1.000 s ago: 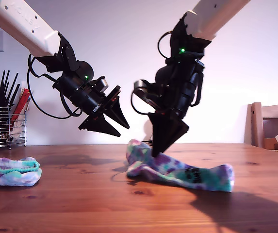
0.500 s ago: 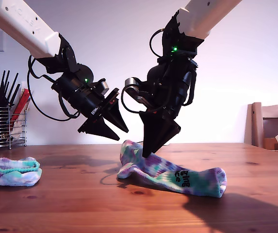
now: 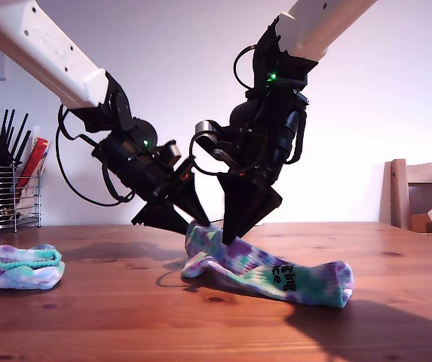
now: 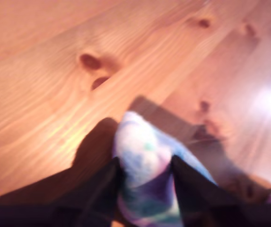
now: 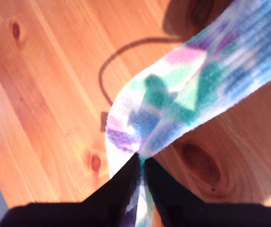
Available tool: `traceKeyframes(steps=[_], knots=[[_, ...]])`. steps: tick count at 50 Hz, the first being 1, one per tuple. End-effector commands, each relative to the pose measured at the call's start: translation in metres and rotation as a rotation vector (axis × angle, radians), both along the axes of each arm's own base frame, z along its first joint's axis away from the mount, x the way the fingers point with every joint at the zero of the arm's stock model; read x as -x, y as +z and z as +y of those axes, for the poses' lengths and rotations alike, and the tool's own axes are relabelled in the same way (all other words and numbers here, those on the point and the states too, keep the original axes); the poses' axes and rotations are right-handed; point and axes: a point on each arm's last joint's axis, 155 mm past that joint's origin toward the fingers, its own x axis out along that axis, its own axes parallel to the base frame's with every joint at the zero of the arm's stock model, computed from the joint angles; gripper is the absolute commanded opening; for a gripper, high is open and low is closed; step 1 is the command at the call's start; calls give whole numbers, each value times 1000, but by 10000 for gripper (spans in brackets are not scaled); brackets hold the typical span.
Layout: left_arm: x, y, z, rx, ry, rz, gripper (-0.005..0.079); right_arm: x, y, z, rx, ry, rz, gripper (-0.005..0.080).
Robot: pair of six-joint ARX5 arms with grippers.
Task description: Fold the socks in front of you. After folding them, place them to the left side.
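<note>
The wooden table carries everything; on it, mid-scene in the exterior view, lies the long tie-dyed sock with one end lifted. My second gripper has its jaws pressed tight on that raised end, fabric squeezed between the fingertips. My first gripper is spread partway, the sock's tip sitting between its fingers, which touch the fabric on each side. At the exterior view's left a folded sock rests well apart, with a wire utensil holder behind it.
</note>
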Motion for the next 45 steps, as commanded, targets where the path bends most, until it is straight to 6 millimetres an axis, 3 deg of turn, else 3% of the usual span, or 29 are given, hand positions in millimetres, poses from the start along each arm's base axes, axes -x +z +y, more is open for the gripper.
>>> traceKeyframes(steps=[1, 5, 16, 25, 33, 42, 45], knots=[[-2, -17, 0, -10, -9, 3, 93, 6, -19, 1, 13, 12, 46, -11], [-6, -15, 0, -2, -7, -16, -24, 7, -19, 1, 11, 13, 48, -11], [-5, -14, 8, -10, 5, -1, -19, 4, -17, 0, 15, 13, 31, 31], [-7, -8, 23, -21, 21, 8, -19, -17, -12, -11, 43, -13, -54, 45], [-8, -3, 34, -50, 32, 1, -19, -32, -2, -21, 53, -45, -112, 107], [-7, 1, 45, -93, 38, -5, -19, -37, 8, -22, 47, -73, -123, 101], [-5, 4, 46, -101, 38, -7, -19, -34, 8, -23, 51, -71, -112, 44]])
